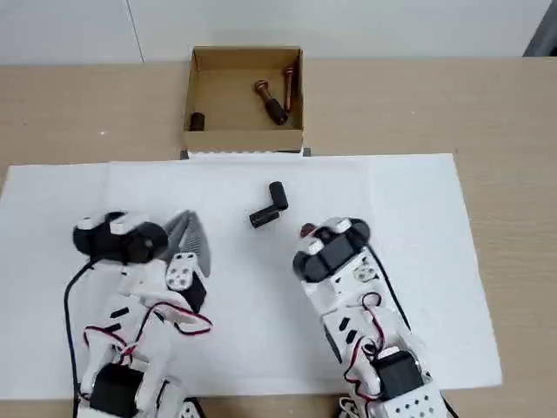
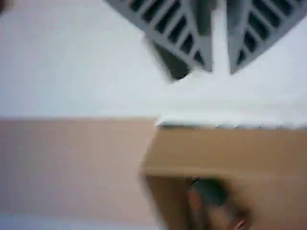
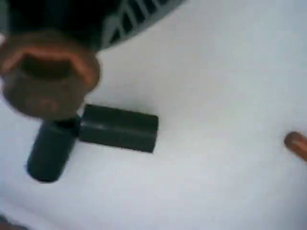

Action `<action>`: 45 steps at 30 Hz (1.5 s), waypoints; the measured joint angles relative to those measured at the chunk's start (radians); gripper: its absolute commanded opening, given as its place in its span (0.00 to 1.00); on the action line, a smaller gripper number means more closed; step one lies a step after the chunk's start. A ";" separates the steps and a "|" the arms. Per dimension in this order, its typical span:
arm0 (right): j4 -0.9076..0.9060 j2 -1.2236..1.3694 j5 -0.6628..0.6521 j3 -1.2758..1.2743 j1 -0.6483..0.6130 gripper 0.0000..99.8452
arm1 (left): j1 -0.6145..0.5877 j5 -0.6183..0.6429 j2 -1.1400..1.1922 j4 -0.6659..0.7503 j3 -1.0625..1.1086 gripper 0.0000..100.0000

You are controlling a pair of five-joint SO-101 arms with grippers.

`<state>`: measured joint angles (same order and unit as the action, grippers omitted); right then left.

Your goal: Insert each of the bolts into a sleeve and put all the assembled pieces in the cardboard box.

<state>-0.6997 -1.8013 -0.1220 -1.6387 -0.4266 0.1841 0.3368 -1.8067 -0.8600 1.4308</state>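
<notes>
Inspection, left to right. My left gripper (image 1: 188, 218) hangs over the left part of the white paper sheet (image 1: 418, 261) that covers the light wooden table (image 1: 87, 104). It holds none of the parts, and I judge it on its way to the next bolt. It is slightly open. Mid-sheet, two short black cylindrical sleeves (image 1: 269, 207) lie touching end to side in an L, on their sides, just near of the box and within reach of either arm. One still has to be picked up or steadied before a bolt can enter it. Just right of them, my right gripper (image 1: 315, 233) is clamped on a copper-coloured hex-head bolt (image 3: 48, 79). The head juts out towards the sleeves, and I read the bolt as already seated in a sleeve, ready for the box. Judged stage: assembled bolt and sleeve in hand, not yet in the box. Container: the open brown cardboard box (image 1: 244, 139) stands on the table at the far edge of the sheet, centred. Its near-left corner holds a loose black sleeve (image 1: 197, 122) with no bolt in it. Right of centre lies a copper bolt seated in a black sleeve (image 1: 271, 103), an assembled piece. Along the right wall lies a second copper bolt (image 1: 288, 80). I cannot tell whether it carries a sleeve.
</notes>
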 measured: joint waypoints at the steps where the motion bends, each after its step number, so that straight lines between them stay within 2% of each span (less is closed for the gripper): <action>1: 0.000 0.000 0.003 0.000 0.020 0.00 | -0.020 -0.017 0.000 -0.014 0.018 0.01; 6: 0.000 0.005 0.052 0.017 0.048 0.00 | -0.092 -0.054 0.002 -0.025 0.106 0.01; 13: 0.000 0.183 0.083 0.192 0.051 0.00 | -0.101 -0.054 0.002 -0.029 0.213 0.01; 20: 0.008 0.635 0.117 0.539 0.049 0.00 | -0.101 -0.054 0.002 -0.008 0.256 0.01; 27: 0.163 1.143 0.117 0.884 0.046 0.00 | -0.101 -0.097 0.002 -0.018 0.258 0.01; 33: 0.284 1.534 0.021 1.149 0.048 0.00 | -0.091 -0.144 0.002 -0.018 0.258 0.01; 40: 0.405 1.924 -0.114 1.493 0.048 0.00 | -0.091 -0.144 0.002 -0.018 0.258 0.01; 45: 0.453 2.183 -0.157 1.734 0.048 0.00 | -0.091 -0.144 0.002 -0.018 0.258 0.01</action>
<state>-0.2470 0.3821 -0.2785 0.0951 -0.3790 0.0936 0.1926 -1.8052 -0.8784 1.6886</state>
